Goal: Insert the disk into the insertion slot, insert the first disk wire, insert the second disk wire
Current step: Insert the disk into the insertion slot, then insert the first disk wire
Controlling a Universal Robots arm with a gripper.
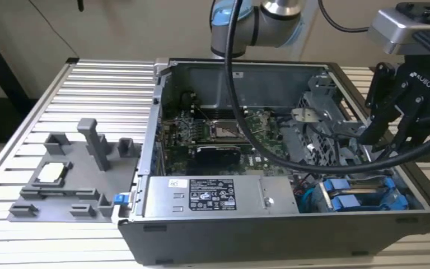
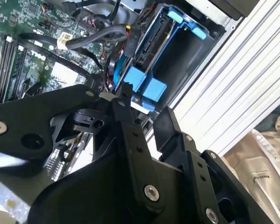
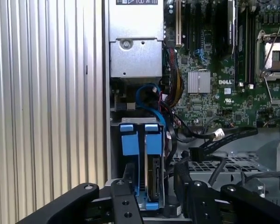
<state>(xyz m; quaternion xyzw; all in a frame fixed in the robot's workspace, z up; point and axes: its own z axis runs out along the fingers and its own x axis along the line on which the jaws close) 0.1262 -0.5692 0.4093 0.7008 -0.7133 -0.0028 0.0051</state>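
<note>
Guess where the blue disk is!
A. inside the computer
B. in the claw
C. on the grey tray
A: the disk sits in a bay in a corner of the open case.

Exterior view: high, set back, tilted down onto the open computer case (image 1: 275,235) on the ribbed table (image 1: 103,84) | first wrist view: close, straight down past the gripper (image 3: 155,173) onto the blue disk carriers (image 3: 129,144); motherboard (image 3: 214,93) alongside | second wrist view: close, slanted; same carriers (image 2: 135,77) | all three share carriers and motherboard
</note>
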